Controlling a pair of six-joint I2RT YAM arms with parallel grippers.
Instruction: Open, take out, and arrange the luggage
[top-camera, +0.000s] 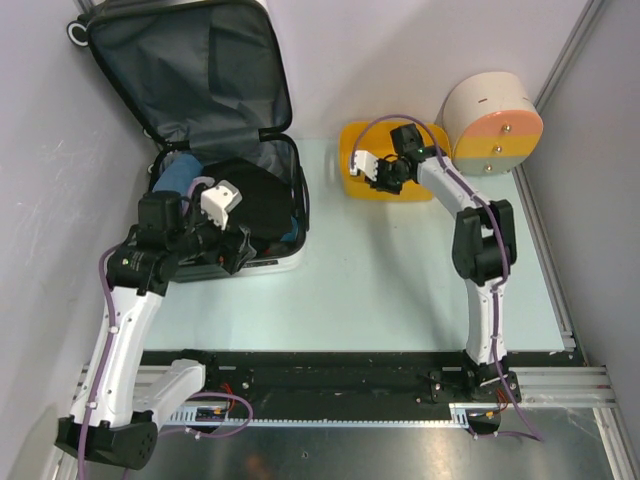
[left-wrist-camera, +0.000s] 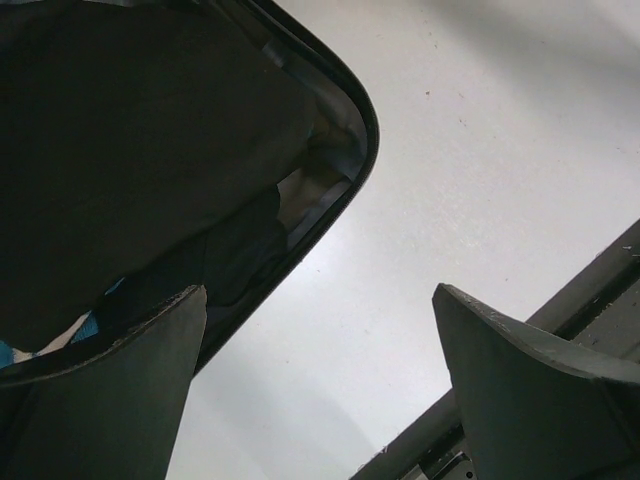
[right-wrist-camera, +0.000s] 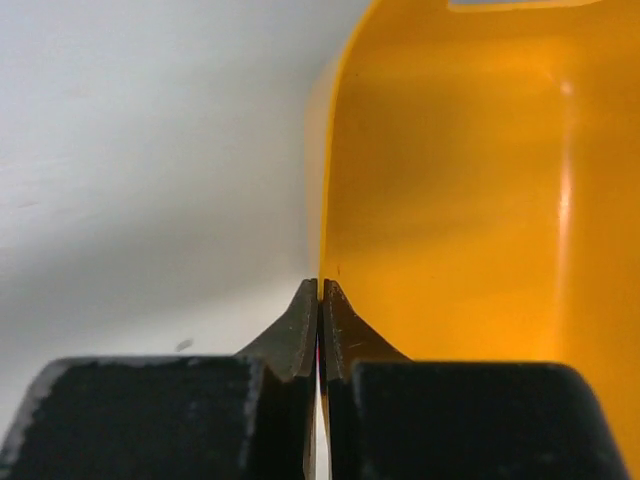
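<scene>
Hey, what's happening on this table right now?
Two robot arms are working on unpacking the luggage. It lies open at the far left with dark clothes inside. The left hand is open by its near rim, holding nothing. The right hand is pinched shut on the yellow basket wall.

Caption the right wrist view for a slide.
Right jaws clamped on the yellow basket's thin wall.

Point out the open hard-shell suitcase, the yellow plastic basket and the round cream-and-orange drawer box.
open hard-shell suitcase (top-camera: 190, 70): top external view, grey lining of the raised lid.
yellow plastic basket (top-camera: 352, 146): top external view, left rim.
round cream-and-orange drawer box (top-camera: 488, 98): top external view, cream top face.
</scene>
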